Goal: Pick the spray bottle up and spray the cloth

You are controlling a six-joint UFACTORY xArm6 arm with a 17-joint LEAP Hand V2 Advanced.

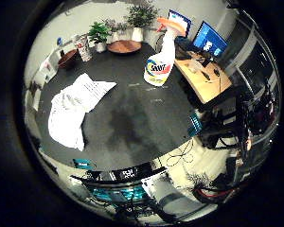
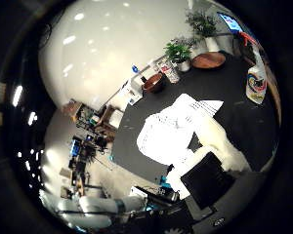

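Spray bottle (image 1: 160, 66): stands upright on the dark round worktop (image 1: 132, 123), near its far edge, orange trigger head on top, label facing the palm. Nothing touches it, so it is free to be gripped round the neck or body.

Cloth (image 1: 73, 109): a white, crumpled cloth spread flat on the same worktop, well apart from the bottle. Lying open like this it offers a broad face for spraying.

Hand (image 2: 212, 161): raised well above the worktop, since both task things look small from the palm. It holds nothing.

Fingers (image 2: 216, 136): white parts reach out over the cloth in the thumb side view and look fairly straight and apart, not curled on anything.

Step in hand: my judgement is that the approach to the bottle has not begun; the pick-up and the spraying are both still to do.

Background: potted plants (image 1: 100, 34), a wooden bowl (image 1: 67, 58) and a wooden plate (image 1: 124, 46) sit along the far rim, clear of the path between bottle and cloth.

Risk: the tall, narrow bottle could tip if nudged sideways.
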